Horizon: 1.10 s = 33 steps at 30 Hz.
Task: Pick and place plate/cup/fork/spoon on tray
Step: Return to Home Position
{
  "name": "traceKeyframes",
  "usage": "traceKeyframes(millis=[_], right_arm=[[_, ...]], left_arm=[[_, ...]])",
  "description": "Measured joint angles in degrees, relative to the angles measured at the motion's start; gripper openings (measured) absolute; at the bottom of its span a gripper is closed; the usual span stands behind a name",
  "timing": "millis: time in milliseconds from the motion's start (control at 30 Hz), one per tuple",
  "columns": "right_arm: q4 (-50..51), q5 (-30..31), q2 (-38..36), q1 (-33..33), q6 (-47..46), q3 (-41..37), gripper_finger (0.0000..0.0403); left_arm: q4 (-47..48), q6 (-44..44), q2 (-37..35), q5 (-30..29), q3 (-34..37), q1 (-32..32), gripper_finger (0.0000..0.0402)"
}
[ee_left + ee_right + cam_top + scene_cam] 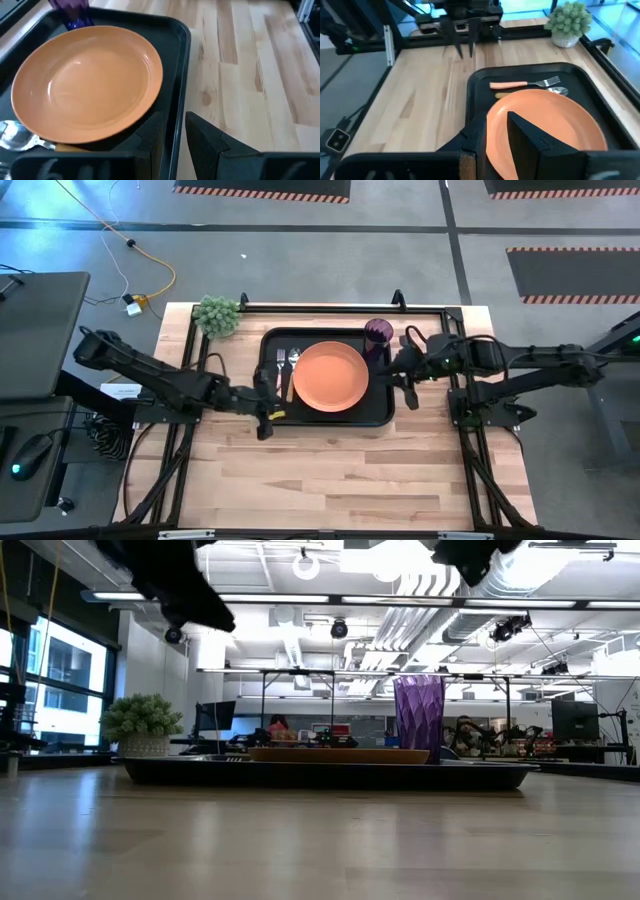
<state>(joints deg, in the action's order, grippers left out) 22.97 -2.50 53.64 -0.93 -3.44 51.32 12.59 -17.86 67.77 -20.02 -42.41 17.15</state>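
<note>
The black tray point(377, 412) lies on the middle of the table. The orange plate point(330, 376) rests flat in it, and also shows in the left wrist view point(87, 82). The purple cup point(378, 332) stands upright in the tray's far right corner. The fork point(525, 84) and the spoon point(559, 91) lie side by side on the tray floor left of the plate; the plate hides part of the spoon's handle. My left gripper point(268, 418) hovers by the tray's near left corner, slightly open and empty. My right gripper point(405, 386) hovers at the tray's right edge, slightly open and empty.
A small potted plant point(218, 315) stands at the table's far left corner, beside the tray. A black frame rail point(320, 308) runs along the far edge. The wooden table point(330, 470) stretches from the tray to the near edge.
</note>
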Motion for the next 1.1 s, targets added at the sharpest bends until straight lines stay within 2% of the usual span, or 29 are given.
traceKeyframes(millis=[233,400,700,1100], right_arm=[[-7.7,-5.0,-2.6,0.3,0.8,-8.0,0.0069],[-13.9,-4.9,-3.1,0.2,0.7,-12.7,0.0069],[-18.1,-5.1,-1.9,0.3,0.9,-13.6,0.0069],[-17.3,-5.2,0.0,0.4,0.7,-13.7,0.0069]], left_arm=[[-11.2,2.0,-8.6,0.4,12.0,0.1,0.0076],[-19.3,2.0,-15.0,0.4,19.8,0.0,0.0076],[-24.7,3.7,-21.9,0.0,27.2,0.0,0.0076],[-40.9,10.6,-29.5,4.5,39.7,-0.4,0.0076]])
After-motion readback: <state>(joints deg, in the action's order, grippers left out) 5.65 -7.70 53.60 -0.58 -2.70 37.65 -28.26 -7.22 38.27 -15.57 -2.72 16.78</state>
